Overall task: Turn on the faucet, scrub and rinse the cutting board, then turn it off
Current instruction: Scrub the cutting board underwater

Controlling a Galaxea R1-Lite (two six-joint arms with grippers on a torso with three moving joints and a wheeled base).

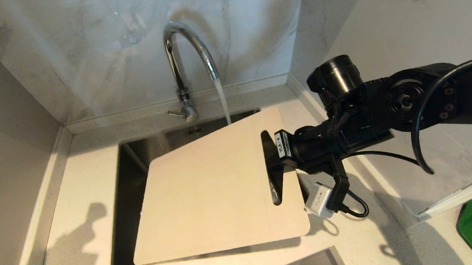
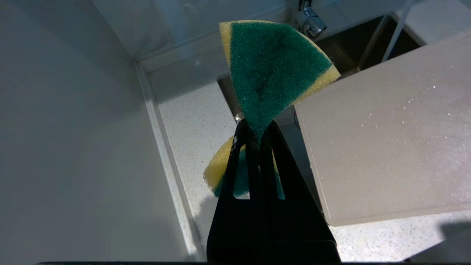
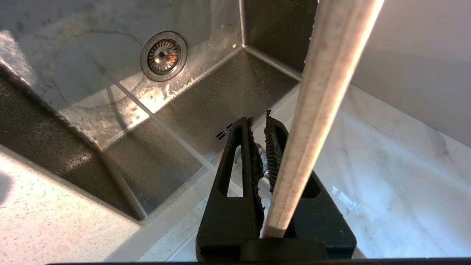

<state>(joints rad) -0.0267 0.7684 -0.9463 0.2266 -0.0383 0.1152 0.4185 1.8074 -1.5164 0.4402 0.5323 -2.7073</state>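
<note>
Nearest, the left end effector (image 2: 257, 138) is clamped on a folded green-and-yellow sponge (image 2: 272, 70), held above the speckled counter (image 2: 191, 106) beside the sink (image 1: 129, 163). The right end effector (image 1: 277, 169) grips the slotted end of the cutting board (image 1: 207, 191), which is held tilted over the sink. Farthest, the faucet (image 1: 182, 62) runs, its stream (image 1: 222, 98) falling at the board's far edge

Right gripper (image 1: 277, 165) clamped, arm reaching in from right; left gripper (image 2: 257, 138) clamped.
</note>
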